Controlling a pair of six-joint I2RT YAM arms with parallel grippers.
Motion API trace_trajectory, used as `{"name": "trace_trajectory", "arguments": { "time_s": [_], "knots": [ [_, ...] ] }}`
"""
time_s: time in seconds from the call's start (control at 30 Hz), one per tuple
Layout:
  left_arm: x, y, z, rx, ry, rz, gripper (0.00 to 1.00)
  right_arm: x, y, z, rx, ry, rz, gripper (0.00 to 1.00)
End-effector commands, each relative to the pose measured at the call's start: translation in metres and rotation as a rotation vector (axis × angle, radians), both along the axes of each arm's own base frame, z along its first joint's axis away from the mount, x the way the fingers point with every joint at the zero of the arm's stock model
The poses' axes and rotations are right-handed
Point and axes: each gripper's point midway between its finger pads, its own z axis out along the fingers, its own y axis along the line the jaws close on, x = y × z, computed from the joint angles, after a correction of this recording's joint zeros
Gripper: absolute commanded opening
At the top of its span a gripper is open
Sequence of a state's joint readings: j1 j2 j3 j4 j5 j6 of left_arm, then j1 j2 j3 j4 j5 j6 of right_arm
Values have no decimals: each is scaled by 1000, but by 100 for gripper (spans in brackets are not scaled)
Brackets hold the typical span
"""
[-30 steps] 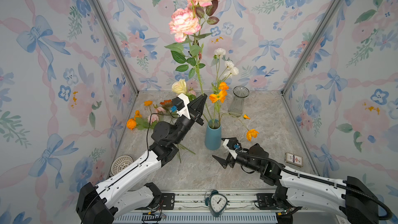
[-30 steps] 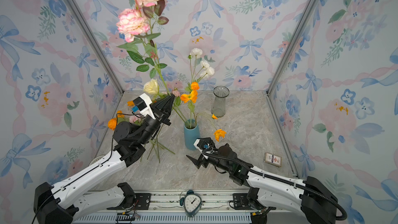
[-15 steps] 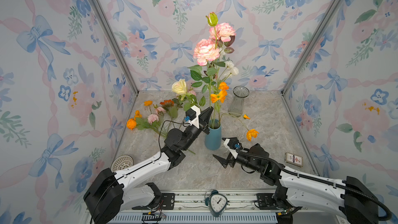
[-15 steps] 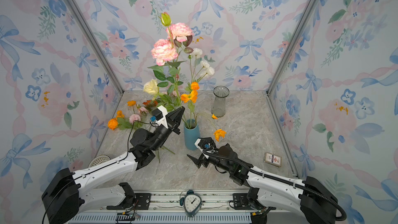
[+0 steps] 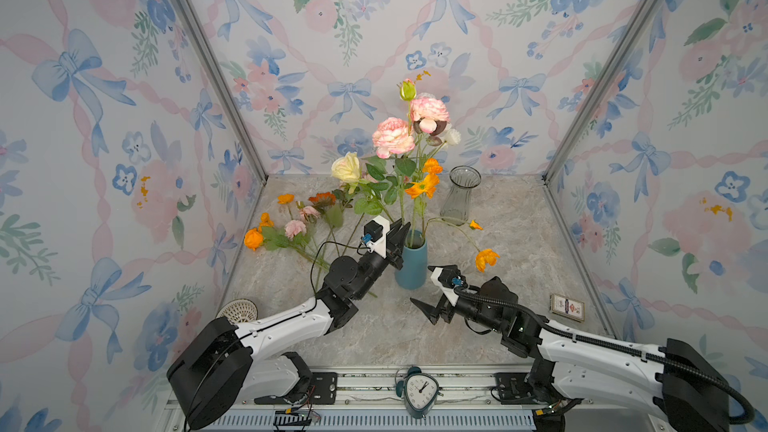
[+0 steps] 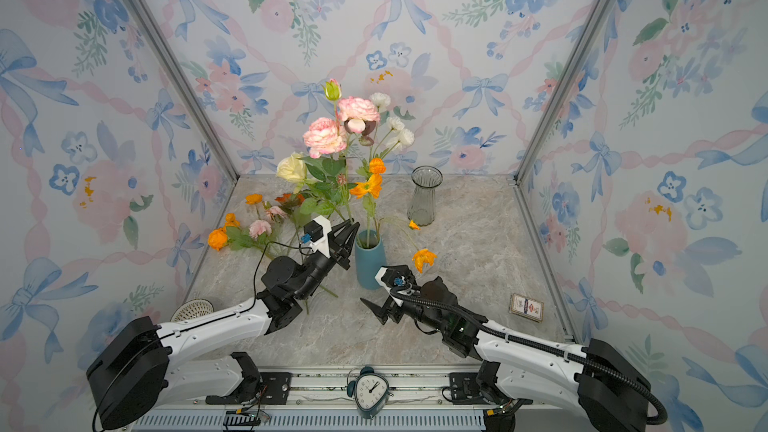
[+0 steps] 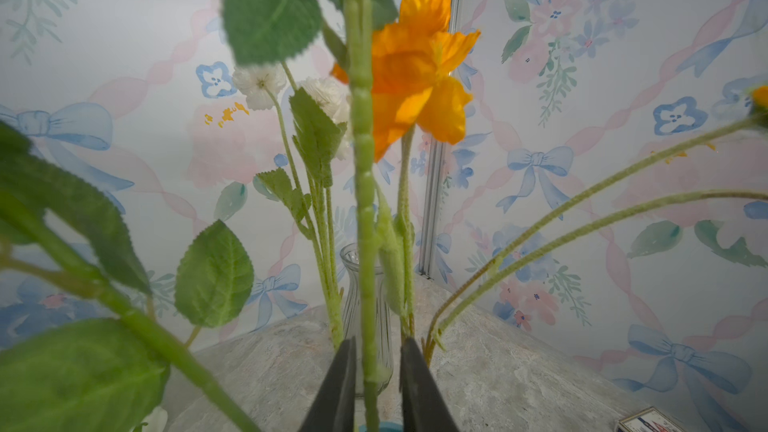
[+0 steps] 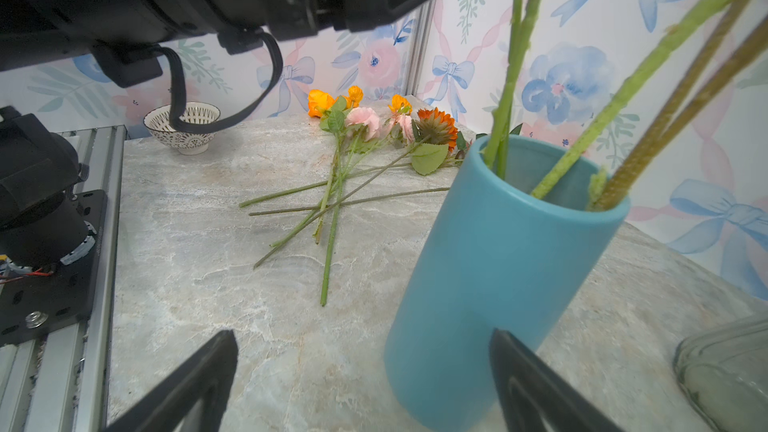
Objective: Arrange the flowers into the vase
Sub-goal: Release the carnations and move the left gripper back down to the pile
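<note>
Left arm [image 5: 286, 324] and right arm [image 5: 594, 361]: white shells, bulky black joints. The left claw [image 5: 402, 227] and right claw [image 8: 361, 336] have tapered black fingers [image 8: 199, 376] behind white camera blocks [image 5: 381, 229] with blue plugs [image 5: 366, 238]. A ribbed black hose [image 5: 602, 342] runs at four o'clock in both top views.

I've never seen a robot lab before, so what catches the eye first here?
Tall pink peonies rise from a blue vase in the middle, with the left end effector at their stems. Loose flowers lie on the table to its left, and floral wallpaper covers the walls.
</note>
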State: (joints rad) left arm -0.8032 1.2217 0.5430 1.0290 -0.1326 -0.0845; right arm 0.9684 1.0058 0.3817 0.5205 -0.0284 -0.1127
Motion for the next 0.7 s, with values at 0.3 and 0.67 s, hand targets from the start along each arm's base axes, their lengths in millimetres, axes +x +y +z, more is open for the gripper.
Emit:
{"name": "trace_trajectory", "arguments": {
  "time_s": [0.3,0.67],
  "knots": [
    [-2,4,9,-13,-2,-9,49,3,-1,2,13,2,-10,97],
    [-18,60,3,94,174,144,53,-3,-9,13,36,-12,-6,97]
  ]
}}
